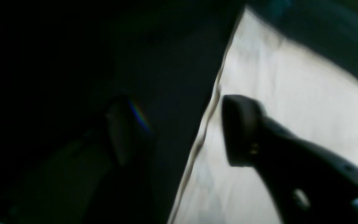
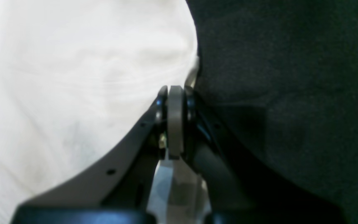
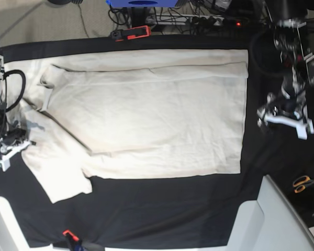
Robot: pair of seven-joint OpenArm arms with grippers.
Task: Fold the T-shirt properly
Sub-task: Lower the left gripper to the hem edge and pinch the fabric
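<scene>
My base view looks straight down from high above, taking in the whole shirt [image 3: 146,110] spread on the black cloth [image 3: 162,209], with both arms at the side edges. My left wrist view sits just behind its gripper [image 1: 179,130], very near the table, facing along the shirt's [image 1: 291,109] edge; it is blurred. My right wrist view rides behind the right gripper [image 2: 175,93], close above the shirt's [image 2: 73,93] border. All three views share that cream edge against black cloth [image 2: 291,93].
</scene>
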